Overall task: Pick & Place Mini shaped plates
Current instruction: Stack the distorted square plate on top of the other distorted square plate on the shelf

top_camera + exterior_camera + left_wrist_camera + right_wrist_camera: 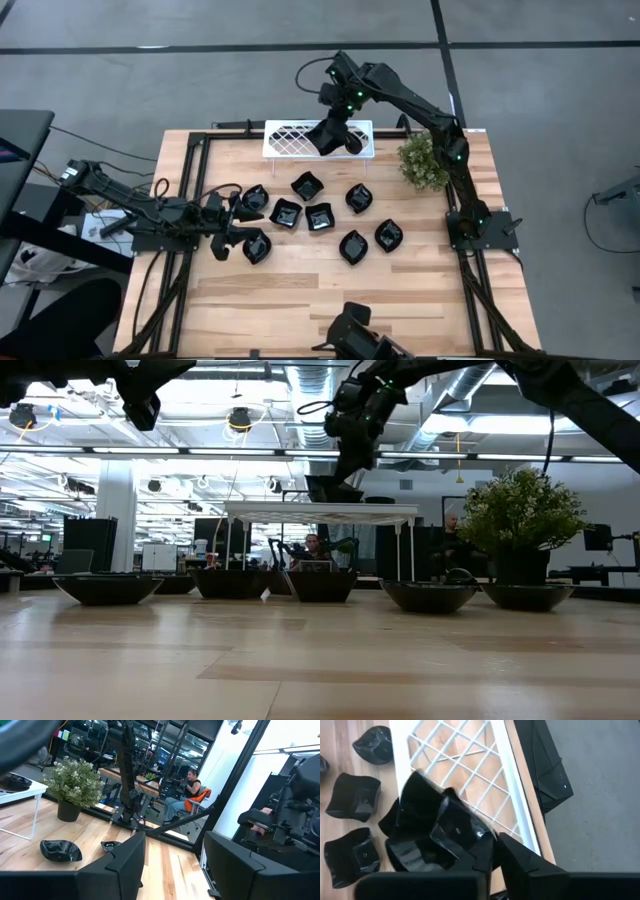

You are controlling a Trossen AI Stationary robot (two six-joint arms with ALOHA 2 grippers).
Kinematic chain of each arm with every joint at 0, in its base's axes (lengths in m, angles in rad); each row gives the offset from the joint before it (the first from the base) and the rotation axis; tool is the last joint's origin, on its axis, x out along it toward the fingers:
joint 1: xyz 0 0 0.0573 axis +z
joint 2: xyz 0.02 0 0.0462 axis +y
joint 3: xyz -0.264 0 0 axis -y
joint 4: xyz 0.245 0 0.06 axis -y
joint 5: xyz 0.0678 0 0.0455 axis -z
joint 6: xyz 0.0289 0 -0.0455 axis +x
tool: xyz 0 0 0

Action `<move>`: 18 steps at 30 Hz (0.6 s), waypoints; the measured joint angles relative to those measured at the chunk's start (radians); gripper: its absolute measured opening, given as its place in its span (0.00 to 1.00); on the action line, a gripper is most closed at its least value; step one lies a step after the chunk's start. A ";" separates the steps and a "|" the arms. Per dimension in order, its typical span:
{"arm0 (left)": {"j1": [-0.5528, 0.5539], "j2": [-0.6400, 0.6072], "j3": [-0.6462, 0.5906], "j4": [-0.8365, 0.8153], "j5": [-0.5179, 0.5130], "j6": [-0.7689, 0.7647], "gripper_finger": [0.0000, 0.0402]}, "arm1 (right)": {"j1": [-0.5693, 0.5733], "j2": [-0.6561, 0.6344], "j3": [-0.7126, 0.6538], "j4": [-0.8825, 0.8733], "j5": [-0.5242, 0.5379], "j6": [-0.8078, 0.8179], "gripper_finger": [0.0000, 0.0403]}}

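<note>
White lattice tray [300, 140], potted plant [423, 162]

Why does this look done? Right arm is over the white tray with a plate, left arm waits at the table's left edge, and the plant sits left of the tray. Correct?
Not quite. The plant sits right of the tray, not left; the high view shows it. The rest stands: the right end effector is over the tray with a plate, and the left end effector waits at the table's left edge.

A robotics lab or open industrial workspace: exposed ceiling ducts [470, 385] and strip lights above, rows of black metal-framed rigs [165, 750] and monitors [90, 535] beyond, a seated person [187, 787] working, grey concrete floor [560, 120] around the wooden table [330, 290].
</note>
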State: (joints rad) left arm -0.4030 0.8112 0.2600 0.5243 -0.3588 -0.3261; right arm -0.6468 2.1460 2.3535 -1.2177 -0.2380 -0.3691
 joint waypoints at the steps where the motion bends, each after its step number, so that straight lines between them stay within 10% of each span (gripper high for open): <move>1: 0.000 0.000 0.000 0.000 0.000 0.000 0.51 | 0.000 0.000 0.000 0.004 0.000 0.000 0.08; 18: 0.000 0.000 0.000 0.000 0.000 0.000 0.51 | 0.002 -0.031 0.002 0.021 0.016 -0.005 0.25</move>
State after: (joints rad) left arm -0.4030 0.8116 0.2600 0.5243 -0.3588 -0.3259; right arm -0.6450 2.1147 2.3559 -1.1964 -0.2216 -0.3737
